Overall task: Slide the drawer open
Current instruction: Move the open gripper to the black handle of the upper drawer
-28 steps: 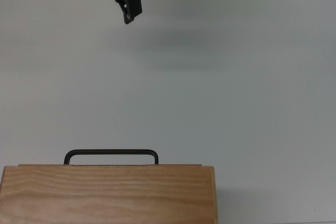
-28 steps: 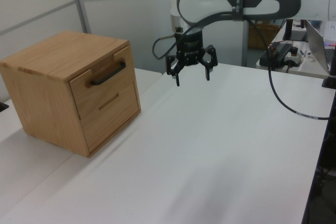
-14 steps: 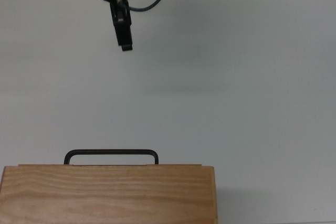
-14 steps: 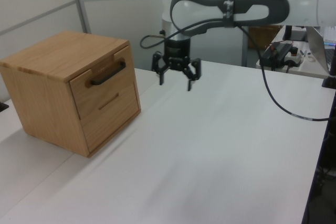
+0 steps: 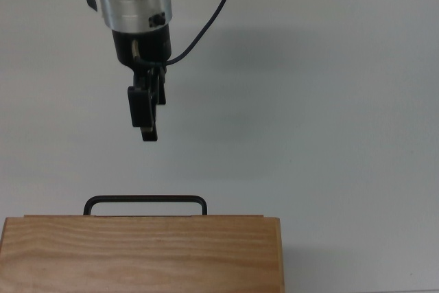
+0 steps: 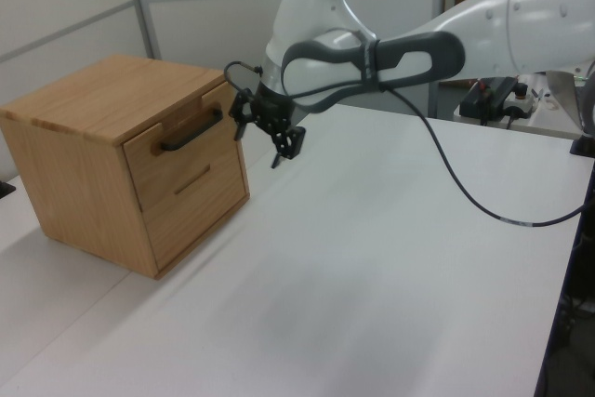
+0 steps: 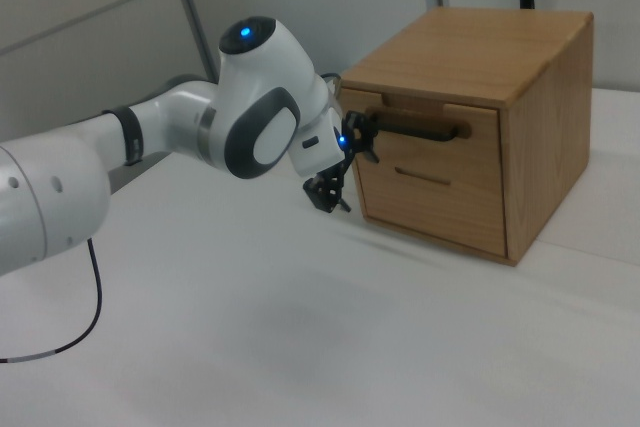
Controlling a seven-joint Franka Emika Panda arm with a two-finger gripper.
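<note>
Top view: cabinet (image 5: 140, 252) cut off at bottom edge; only the drawer's (image 6: 181, 151) black handle (image 5: 145, 202) shows. Drawer shut, uppermost in cabinet front. Hand (image 6: 267, 129) hovers above white tabletop (image 5: 329, 101), fingers spread, empty, just short of handle, not touching. Right view: fingertips partly overlap cabinet front.

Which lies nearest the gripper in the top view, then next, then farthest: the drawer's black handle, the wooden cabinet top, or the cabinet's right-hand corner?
Measured from the gripper:
1. Black handle, just below it in the top view.
2. Cabinet top, behind the handle, at the bottom edge.
3. Cabinet's right corner, off to the top view's right.
</note>
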